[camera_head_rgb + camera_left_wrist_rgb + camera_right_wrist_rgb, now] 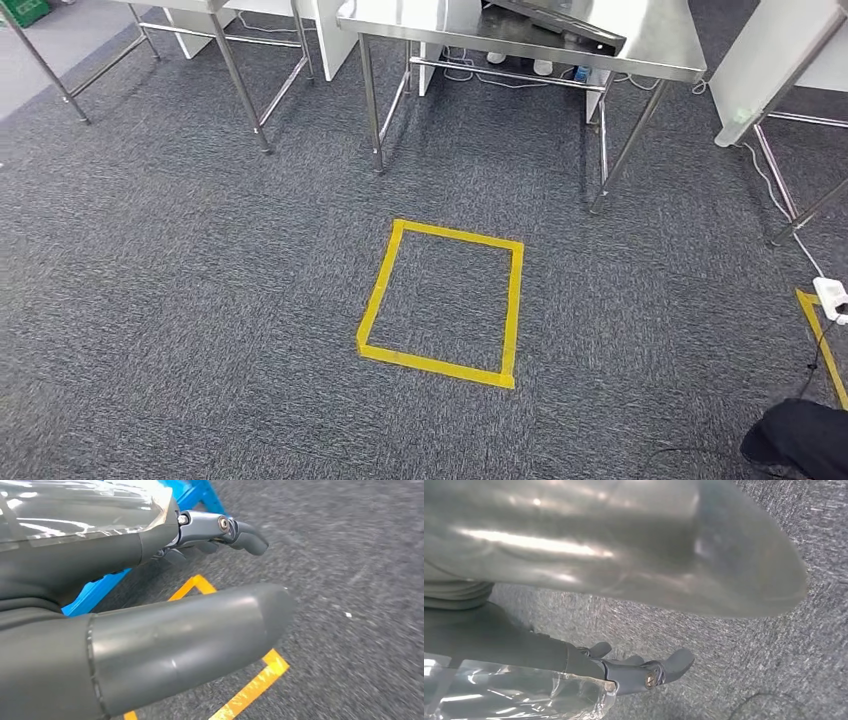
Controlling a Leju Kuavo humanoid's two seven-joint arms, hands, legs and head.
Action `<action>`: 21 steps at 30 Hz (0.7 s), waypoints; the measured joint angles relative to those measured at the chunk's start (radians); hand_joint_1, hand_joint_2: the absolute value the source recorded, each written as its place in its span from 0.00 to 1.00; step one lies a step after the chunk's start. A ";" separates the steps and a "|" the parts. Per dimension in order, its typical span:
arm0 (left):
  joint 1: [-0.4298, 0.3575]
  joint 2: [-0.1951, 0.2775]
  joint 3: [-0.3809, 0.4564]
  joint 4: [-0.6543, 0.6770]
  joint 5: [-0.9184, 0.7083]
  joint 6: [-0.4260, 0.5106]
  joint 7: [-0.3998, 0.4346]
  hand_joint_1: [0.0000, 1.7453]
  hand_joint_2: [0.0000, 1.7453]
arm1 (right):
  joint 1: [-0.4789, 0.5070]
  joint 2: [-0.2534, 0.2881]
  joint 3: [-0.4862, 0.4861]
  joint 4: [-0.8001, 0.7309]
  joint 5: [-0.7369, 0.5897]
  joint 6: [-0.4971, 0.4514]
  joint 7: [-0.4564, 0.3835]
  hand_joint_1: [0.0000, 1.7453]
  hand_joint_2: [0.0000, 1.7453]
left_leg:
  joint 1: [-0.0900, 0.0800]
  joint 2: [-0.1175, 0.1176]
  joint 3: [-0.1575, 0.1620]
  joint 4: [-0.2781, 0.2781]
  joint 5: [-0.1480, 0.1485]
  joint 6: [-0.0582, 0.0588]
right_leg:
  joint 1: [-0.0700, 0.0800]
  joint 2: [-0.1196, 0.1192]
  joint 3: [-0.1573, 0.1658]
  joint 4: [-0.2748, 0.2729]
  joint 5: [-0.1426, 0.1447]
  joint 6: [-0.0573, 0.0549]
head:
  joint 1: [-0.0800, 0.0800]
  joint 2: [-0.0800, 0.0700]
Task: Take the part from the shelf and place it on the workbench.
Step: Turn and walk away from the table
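No brand, label or writing can be read anywhere in these views. The head view looks down on grey carpet [200, 300] with a square of yellow tape [441, 303] at the centre. At 12 o'clock from it stands a stainless steel workbench [640, 45] on thin metal legs (cables and a dark flat object lie on and under it), and at 11 o'clock a second steel table frame [240, 70]. A white power strip [830, 297] lies at 3 o'clock, beside another strip of yellow tape. I cannot pick out the part or a shelf.

In the left wrist view the left hand [165, 600] hangs over the carpet, thumb and dark fingers [245, 535] apart and holding nothing; a blue frame [100, 590] and yellow tape lie beneath. In the right wrist view the right hand [624, 630] likewise holds nothing, its fingers [674, 662] spread from the thumb.
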 joint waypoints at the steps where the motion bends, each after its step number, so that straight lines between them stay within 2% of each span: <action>1: 0.001 -0.001 0.002 0.000 0.000 0.002 0.000 0.00 0.00 | -0.001 -0.001 0.000 0.000 0.003 0.001 0.001 0.00 0.00 | 0.000 -0.012 0.000 0.001 0.001 -0.002 | -0.001 0.006 0.027 -0.057 0.028 0.010 | 0.000 0.000; 2: 0.001 -0.002 0.003 0.000 0.000 0.003 0.001 0.00 0.00 | -0.002 -0.001 0.000 0.000 0.005 0.002 0.002 0.00 0.00 | 0.000 -0.024 -0.001 0.004 0.001 -0.004 | -0.004 0.024 0.062 -0.129 0.058 0.018 | 0.000 0.000; 3: 0.001 -0.003 0.004 0.000 0.000 0.005 0.002 0.00 0.00 | -0.004 -0.001 0.000 0.000 0.006 0.003 0.003 0.00 0.00 | -0.002 -0.035 -0.004 0.010 0.000 -0.007 | -0.006 0.043 0.090 -0.192 0.082 0.020 | 0.000 0.000; 4: 0.001 -0.003 0.005 0.000 0.000 0.007 0.003 0.00 0.00 | -0.005 -0.001 0.000 0.000 0.008 0.004 0.005 0.00 0.00 | -0.004 -0.044 -0.008 0.016 -0.001 -0.012 | -0.007 0.058 0.107 -0.234 0.096 0.017 | -0.001 0.000; 5: 0.001 -0.003 0.006 0.000 0.001 0.009 0.005 0.00 0.00 | -0.007 -0.001 0.000 0.000 0.010 0.004 0.006 0.00 0.00 | -0.006 -0.052 -0.012 0.019 -0.001 -0.017 | -0.007 0.066 0.114 -0.253 0.101 0.010 | -0.001 0.000; 6: 0.001 -0.003 0.009 0.000 0.003 0.011 0.007 0.00 0.00 | -0.008 0.000 0.000 0.000 0.013 0.004 0.009 0.00 0.00 | -0.006 -0.061 -0.016 0.021 0.000 -0.022 | -0.005 0.060 0.115 -0.257 0.102 0.002 | -0.002 0.000; 7: 0.002 -0.002 0.012 0.000 0.005 0.012 0.010 0.00 0.00 | -0.010 0.001 0.001 0.000 0.016 0.004 0.011 0.00 0.00 | -0.005 -0.068 -0.018 0.021 0.001 -0.026 | -0.009 0.049 0.117 -0.258 0.104 -0.005 | -0.002 0.000; 8: 0.004 -0.002 0.016 0.001 0.008 0.012 0.012 0.00 0.00 | -0.012 0.001 0.001 0.000 0.018 0.004 0.014 0.00 0.00 | -0.003 -0.065 -0.023 0.026 -0.002 -0.031 | -0.011 0.040 0.120 -0.259 0.107 -0.012 | -0.002 0.000; 10: 0.005 -0.003 0.020 0.001 0.011 0.012 0.014 0.00 0.00 | -0.015 0.003 0.001 0.000 0.020 0.003 0.016 0.00 0.00 | -0.001 -0.026 -0.051 0.083 -0.039 -0.041 | -0.019 0.018 0.123 -0.263 0.111 -0.025 | -0.006 0.000; 12: 0.005 -0.003 0.021 0.002 0.012 0.012 0.014 0.00 0.00 | -0.015 0.004 0.002 0.000 0.021 0.002 0.016 0.00 0.00 | 0.004 0.020 -0.112 0.209 -0.106 -0.053 | -0.016 -0.006 0.123 -0.262 0.110 -0.033 | -0.010 0.000; 13: 0.004 -0.004 0.021 0.002 0.012 0.012 0.014 0.00 0.00 | -0.013 0.004 0.002 0.000 0.021 0.002 0.016 0.00 0.00 | 0.009 0.029 -0.141 0.267 -0.128 -0.059 | -0.015 -0.019 0.123 -0.262 0.109 -0.034 | -0.010 0.000; 14: 0.005 -0.004 0.021 0.002 0.012 0.012 0.015 0.00 0.00 | -0.013 0.004 0.002 0.001 0.021 0.002 0.017 0.00 0.00 | 0.013 0.034 -0.157 0.298 -0.133 -0.063 | -0.014 -0.032 0.123 -0.262 0.107 -0.034 | -0.010 0.000; 15: 0.005 -0.004 0.022 0.002 0.012 0.012 0.015 0.00 0.00 | -0.014 0.004 0.002 0.001 0.021 0.002 0.017 0.00 0.00 | 0.018 0.038 -0.153 0.289 -0.117 -0.067 | -0.015 -0.044 0.124 -0.262 0.106 -0.034 | -0.010 0.000; 16: 0.005 -0.004 0.022 0.002 0.012 0.012 0.016 0.00 0.00 | -0.015 0.004 0.002 0.001 0.022 0.002 0.017 0.00 0.00 | 0.022 0.046 -0.129 0.245 -0.088 -0.069 | -0.016 -0.054 0.126 -0.262 0.104 -0.032 | -0.010 0.000; 18: 0.004 -0.005 0.022 0.002 0.014 0.012 0.016 0.00 0.00 | -0.019 0.006 0.002 0.000 0.025 0.002 0.021 0.00 0.00 | 0.023 0.084 -0.058 0.115 -0.032 -0.069 | -0.015 -0.071 0.131 -0.261 0.097 -0.023 | -0.011 0.000; 20: 0.001 -0.007 0.023 0.002 0.016 0.013 0.016 0.00 0.00 | -0.022 0.009 0.003 0.000 0.031 0.002 0.027 0.00 0.00 | 0.016 0.107 -0.019 0.043 -0.016 -0.061 | -0.008 -0.086 0.135 -0.263 0.090 -0.010 | -0.008 0.000; 21: -0.001 -0.008 0.023 0.002 0.017 0.014 0.016 0.00 0.00 | -0.024 0.010 0.004 0.000 0.035 0.001 0.031 0.00 0.00 | 0.009 0.104 -0.017 0.036 -0.020 -0.054 | -0.005 -0.094 0.137 -0.265 0.088 -0.003 | -0.007 0.000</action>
